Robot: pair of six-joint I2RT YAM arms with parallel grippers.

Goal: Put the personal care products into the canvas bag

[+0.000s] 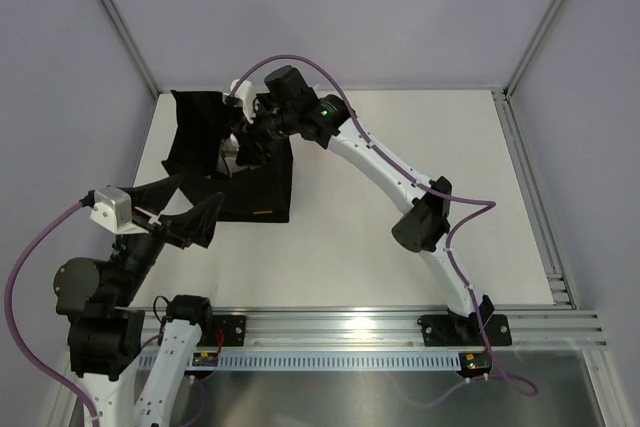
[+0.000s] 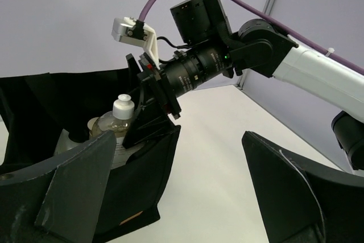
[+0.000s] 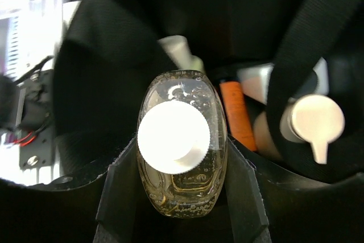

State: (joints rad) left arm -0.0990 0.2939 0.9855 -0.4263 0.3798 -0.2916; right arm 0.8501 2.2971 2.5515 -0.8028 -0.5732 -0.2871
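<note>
The job looks nearly done. The right tool [image 3: 182, 193] is clamped on a clear amber bottle [image 3: 182, 157] with a white ribbed cap, one finger against each side of its body. It holds the bottle upright in the mouth of the black canvas bag [image 1: 255, 187]. In the left wrist view the cap and shoulders show above the fabric, with the rest of the bottle sunk below it. Inside the bag, beyond the right tool's fingers, lie other products. An orange bottle [image 3: 236, 112] is just beside the held one, and a beige bottle [image 3: 311, 119] with a spouted cap is farther to that side, partly crossed by a black handle strap. A pale greenish bottle [image 3: 177, 48] sits ahead of the held one. I can make out only those three, so whether a second orange one is down there too I cannot tell. No bottle shows on the table [image 1: 400, 237] in the overhead view, so the amber bottle is probably the last. What seems left is lowering it and letting go. The left tool [image 1: 195, 192] hangs with its fingers spread wide and nothing between them, close to the near side of the bag. As for writing, a small tan label [image 1: 262, 213] sits low on the bag's side nearest the left tool, but it is too small to read. No bottle shows a legible brand or print from these angles.
</note>
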